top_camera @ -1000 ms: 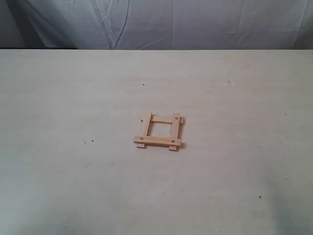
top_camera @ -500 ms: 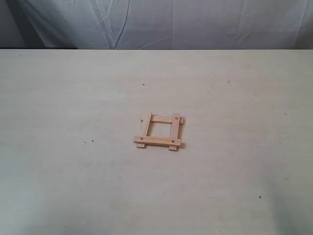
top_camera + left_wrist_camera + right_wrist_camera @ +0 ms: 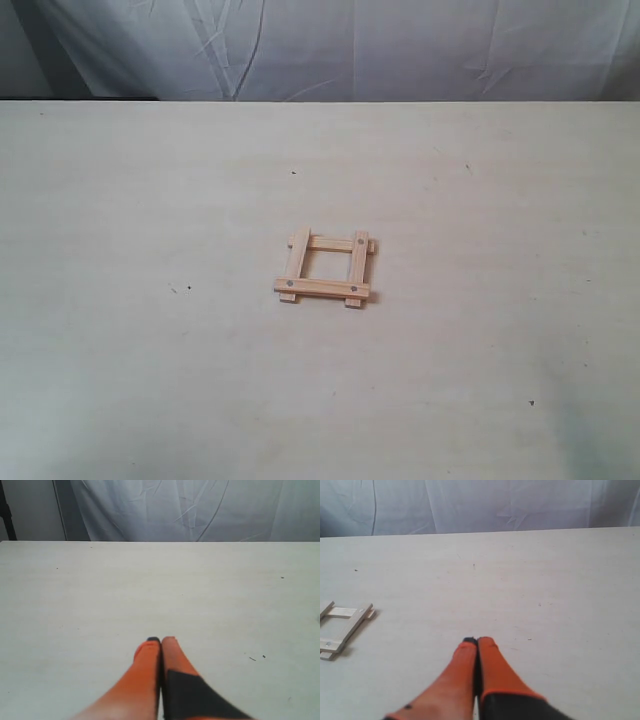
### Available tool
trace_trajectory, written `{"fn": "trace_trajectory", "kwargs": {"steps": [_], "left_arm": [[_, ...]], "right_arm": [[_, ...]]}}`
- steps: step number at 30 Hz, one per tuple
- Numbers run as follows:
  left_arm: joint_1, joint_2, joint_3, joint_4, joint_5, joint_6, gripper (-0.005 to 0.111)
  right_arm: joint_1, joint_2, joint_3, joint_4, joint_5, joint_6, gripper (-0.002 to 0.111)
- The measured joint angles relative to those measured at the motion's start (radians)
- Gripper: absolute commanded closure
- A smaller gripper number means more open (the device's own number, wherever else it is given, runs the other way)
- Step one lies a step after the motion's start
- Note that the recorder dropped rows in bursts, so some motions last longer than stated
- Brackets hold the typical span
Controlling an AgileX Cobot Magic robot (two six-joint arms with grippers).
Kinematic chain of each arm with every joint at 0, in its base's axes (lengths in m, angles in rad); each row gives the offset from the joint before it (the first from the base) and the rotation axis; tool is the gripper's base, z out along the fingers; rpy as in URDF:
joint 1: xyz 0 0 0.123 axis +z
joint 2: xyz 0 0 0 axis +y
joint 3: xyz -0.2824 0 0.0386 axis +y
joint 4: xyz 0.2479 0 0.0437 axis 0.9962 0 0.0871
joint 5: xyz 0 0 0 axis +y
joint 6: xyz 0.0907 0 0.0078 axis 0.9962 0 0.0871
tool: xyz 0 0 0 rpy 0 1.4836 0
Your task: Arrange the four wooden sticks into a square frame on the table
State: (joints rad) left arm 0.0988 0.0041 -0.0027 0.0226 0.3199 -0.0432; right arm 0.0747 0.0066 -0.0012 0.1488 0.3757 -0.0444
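The four wooden sticks lie as a small square frame (image 3: pixel 324 267) near the middle of the table (image 3: pixel 150 350), crossing at the corners with their ends sticking out a little. Small dark holes show near the ends of the front strip. Neither arm appears in the exterior view. In the right wrist view the frame (image 3: pixel 342 629) sits off to one side, partly cut by the picture's edge, well apart from my right gripper (image 3: pixel 477 641), whose orange fingers are pressed together with nothing between them. My left gripper (image 3: pixel 161 639) is likewise shut and empty over bare table (image 3: pixel 100 595); no sticks show there.
A creased grey-white cloth backdrop (image 3: pixel 350 50) hangs behind the table's far edge. A few tiny dark specks (image 3: pixel 188 288) dot the surface.
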Motion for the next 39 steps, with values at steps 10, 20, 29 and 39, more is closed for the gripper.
{"fn": "trace_trajectory", "kwargs": {"steps": [10,20,29,39], "left_arm": [[0.000,0.000,0.000,0.000,0.000,0.021,0.107],[0.000,0.000,0.000,0.000,0.000,0.021,0.107],[0.000,0.000,0.000,0.000,0.000,0.021,0.107],[0.000,0.000,0.000,0.000,0.000,0.023,0.107]], "right_arm": [[0.000,0.000,0.000,0.001,-0.002,0.000,0.108],[0.000,0.000,0.000,0.001,-0.002,0.000,0.108],[0.000,0.000,0.000,0.001,-0.002,0.000,0.108],[0.000,0.000,0.000,0.001,-0.002,0.000,0.108]]}}
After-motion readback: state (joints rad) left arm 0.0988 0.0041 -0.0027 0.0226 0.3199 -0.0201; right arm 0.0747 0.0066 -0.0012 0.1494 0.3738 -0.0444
